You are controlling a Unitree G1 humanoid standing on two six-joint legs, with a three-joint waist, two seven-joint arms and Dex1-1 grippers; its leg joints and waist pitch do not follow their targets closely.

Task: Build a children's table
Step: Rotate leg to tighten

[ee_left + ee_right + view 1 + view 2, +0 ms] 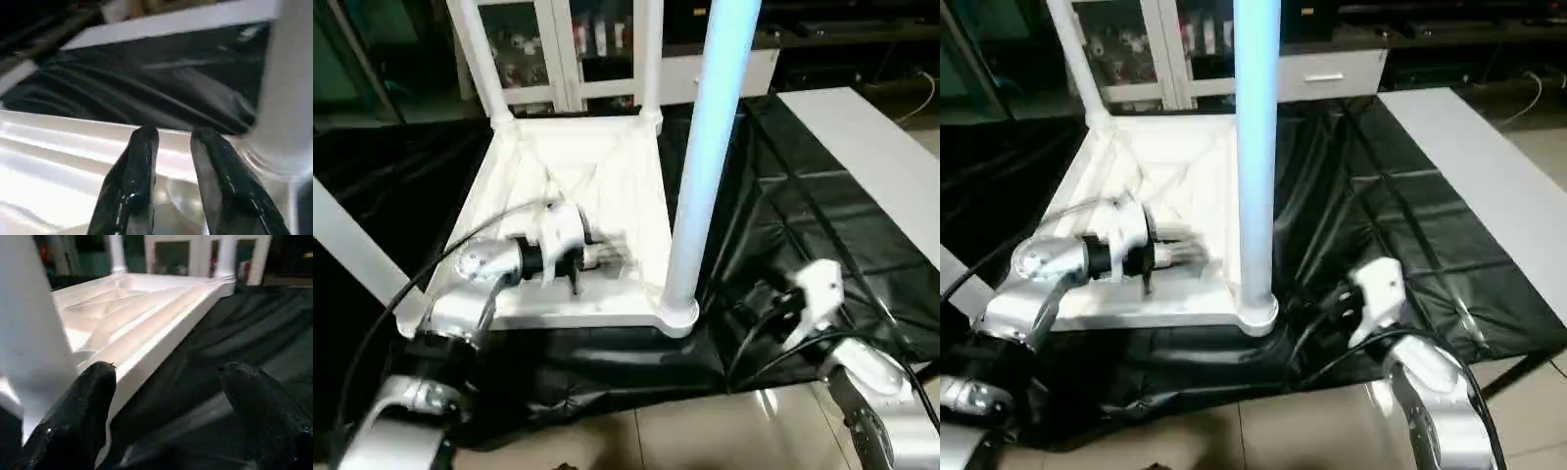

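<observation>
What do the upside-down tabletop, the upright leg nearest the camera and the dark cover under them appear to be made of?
Tabletop: looks like white moulded plastic, given the raised ribs across its underside and a soft sheen.
Leg: a smooth white tube, probably plastic too; it reflects light evenly with no visible seam.
Cover: thin black sheeting, plastic film or coated cloth, since it wrinkles and its folds shine.
</observation>
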